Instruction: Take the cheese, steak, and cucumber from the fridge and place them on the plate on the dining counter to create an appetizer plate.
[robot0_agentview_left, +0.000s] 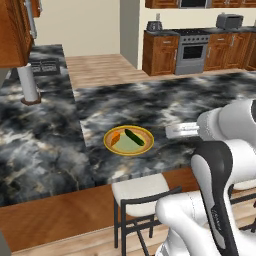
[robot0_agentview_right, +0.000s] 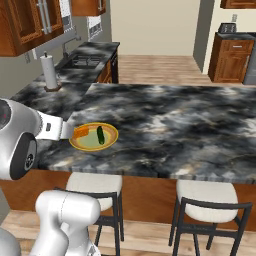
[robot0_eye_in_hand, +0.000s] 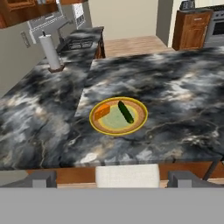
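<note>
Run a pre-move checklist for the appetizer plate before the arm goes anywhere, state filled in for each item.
1. Cheese on the plate: ok.
2. Cucumber on the plate: ok.
3. Steak on the plate: not ok, only two items lie there.
4. Gripper open and holding nothing: ok.
5. Plate fully on the dining counter, back from its edge: ok.
6. Fridge door state: cannot tell.

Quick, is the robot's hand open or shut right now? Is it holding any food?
Gripper: open, holding nothing, pulled back from the plate, where the cheese and cucumber lie.
</note>
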